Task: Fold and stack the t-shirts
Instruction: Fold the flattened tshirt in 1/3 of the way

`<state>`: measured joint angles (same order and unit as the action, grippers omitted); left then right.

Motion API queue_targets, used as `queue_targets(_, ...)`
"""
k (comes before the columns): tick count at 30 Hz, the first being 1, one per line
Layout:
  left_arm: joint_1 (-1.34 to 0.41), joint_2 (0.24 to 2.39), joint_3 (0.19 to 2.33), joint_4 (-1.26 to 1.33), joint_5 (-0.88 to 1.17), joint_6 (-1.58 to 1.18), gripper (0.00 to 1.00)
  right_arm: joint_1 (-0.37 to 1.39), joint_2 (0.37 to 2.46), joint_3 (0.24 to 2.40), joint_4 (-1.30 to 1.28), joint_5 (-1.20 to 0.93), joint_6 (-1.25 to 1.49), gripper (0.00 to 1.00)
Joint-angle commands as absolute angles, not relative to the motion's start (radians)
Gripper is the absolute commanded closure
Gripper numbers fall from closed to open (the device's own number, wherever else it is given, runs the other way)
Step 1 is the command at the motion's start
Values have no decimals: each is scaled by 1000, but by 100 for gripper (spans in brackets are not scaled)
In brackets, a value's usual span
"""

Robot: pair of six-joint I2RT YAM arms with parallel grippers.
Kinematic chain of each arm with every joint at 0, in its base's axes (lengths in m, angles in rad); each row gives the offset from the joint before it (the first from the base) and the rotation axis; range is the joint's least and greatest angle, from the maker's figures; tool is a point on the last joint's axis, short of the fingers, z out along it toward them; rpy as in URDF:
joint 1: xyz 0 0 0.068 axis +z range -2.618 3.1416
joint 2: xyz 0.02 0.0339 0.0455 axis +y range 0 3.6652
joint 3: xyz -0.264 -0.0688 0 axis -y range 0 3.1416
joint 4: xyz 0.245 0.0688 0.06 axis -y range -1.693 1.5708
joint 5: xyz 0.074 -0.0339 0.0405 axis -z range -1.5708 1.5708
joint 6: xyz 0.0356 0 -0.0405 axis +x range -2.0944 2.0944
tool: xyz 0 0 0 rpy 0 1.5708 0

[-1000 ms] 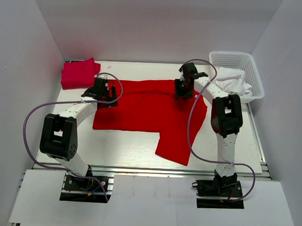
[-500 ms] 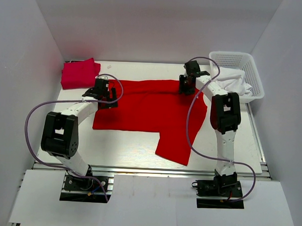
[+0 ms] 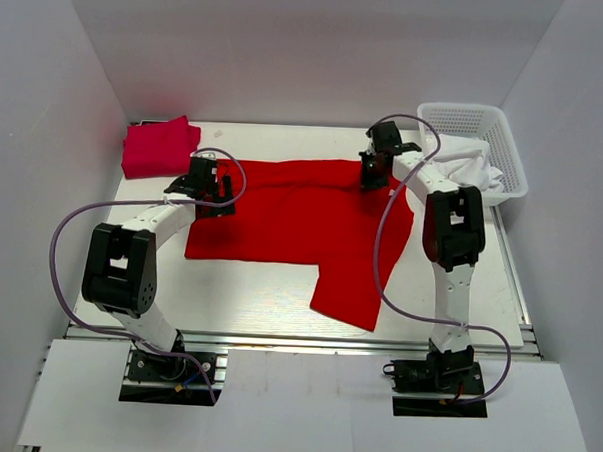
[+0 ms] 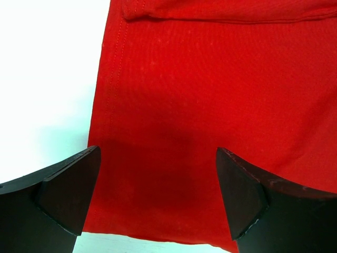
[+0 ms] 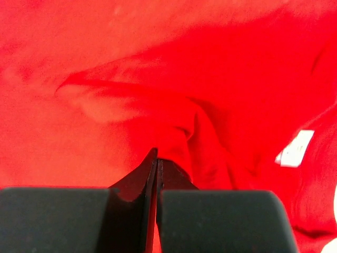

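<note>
A bright red t-shirt (image 3: 302, 211) lies spread over the middle of the table, one part reaching toward the front edge. A pinkish crimson t-shirt (image 3: 157, 147) sits folded at the back left corner. My left gripper (image 3: 214, 195) hovers open over the red t-shirt's left edge; in the left wrist view the left gripper (image 4: 158, 174) has red cloth (image 4: 210, 89) under its spread fingers, nothing between them. My right gripper (image 3: 369, 179) is at the shirt's back right edge. In the right wrist view the right gripper (image 5: 158, 158) is shut on a raised fold of the red t-shirt (image 5: 131, 105).
A white plastic basket (image 3: 466, 115) stands at the back right with white cloth (image 3: 469, 163) spilling over its near side. White walls close in the table (image 3: 258, 294) on three sides. A white label (image 5: 295, 148) shows on the red fabric.
The right gripper has shifted slightly back and right along the shirt's far edge and closed on the cloth. The left arm has not moved.
</note>
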<state>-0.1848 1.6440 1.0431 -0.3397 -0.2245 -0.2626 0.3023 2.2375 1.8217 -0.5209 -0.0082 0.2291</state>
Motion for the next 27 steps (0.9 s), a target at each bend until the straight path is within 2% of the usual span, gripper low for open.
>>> queue_targets(1, -179, 1620, 1069, -341, -224, -258, 0, 305, 2123, 1815, -595, -89, 226, 100)
queue_targets(8, -179, 1620, 1069, -341, -204, -258, 0, 296, 2092, 1810, -712, -366, 204, 100)
queue_targets(13, -179, 1611, 1060, -341, -204, -258, 0, 298, 2144, 1886, -785, -403, 155, 98)
queue_targets(15, -179, 1601, 1060, -341, -195, -249, 0, 299, 2164, 1885, -830, -449, 85, 74)
queue_targets(16, -179, 1601, 1060, -341, -195, -249, 0, 301, 2158, 1890, -841, -454, 68, 55)
queue_targets(20, -179, 1601, 1060, -341, -186, -249, 0, 299, 2097, 1830, -830, -450, 5, 35)
queue_targets(21, -179, 1601, 1060, -341, -186, -249, 0, 293, 2088, 1806, -824, -445, 5, 25)
queue_targets(23, -179, 1611, 1069, -331, -176, -249, 0, 292, 2034, 1761, -783, -399, 5, 21)
queue_targets(27, -179, 1620, 1089, -331, -166, -239, 0, 269, 2016, 1723, -755, -310, 86, 24)
